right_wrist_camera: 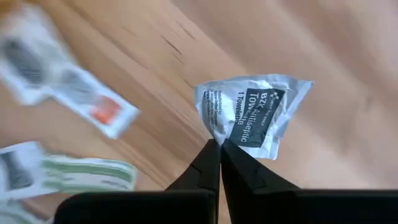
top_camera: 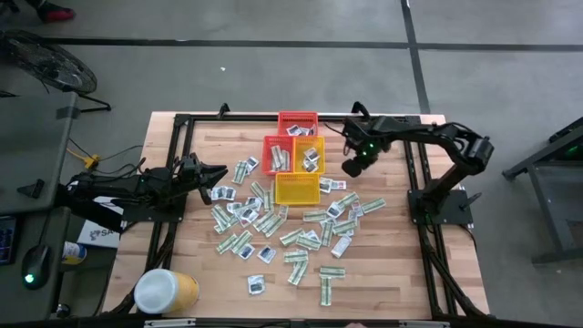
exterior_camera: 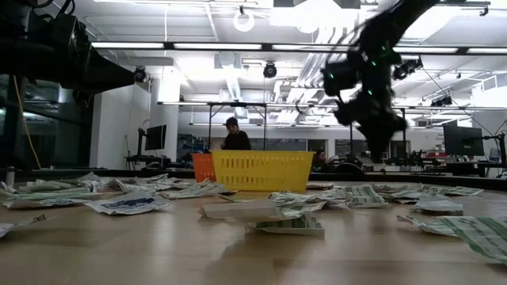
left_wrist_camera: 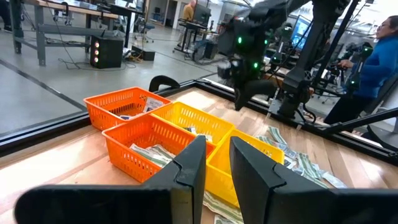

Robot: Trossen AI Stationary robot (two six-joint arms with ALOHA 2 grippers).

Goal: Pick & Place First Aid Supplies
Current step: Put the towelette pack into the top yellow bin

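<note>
The right gripper (right_wrist_camera: 219, 148) pinches a crumpled white antiseptic towelette packet (right_wrist_camera: 252, 113) by one corner, fingertips pressed together, raised above the table (top_camera: 383, 282) at about three o'clock from the baskets (top_camera: 297, 157). The remaining packets (top_camera: 273, 228) lie scattered from the baskets toward six o'clock. The left gripper (left_wrist_camera: 216, 163), at nine o'clock, holds its fingers slightly apart around nothing.

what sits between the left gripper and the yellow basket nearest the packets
In the high view, a few loose packets on bare wood lie between the left gripper and the yellow basket; nothing else stands there.
</note>
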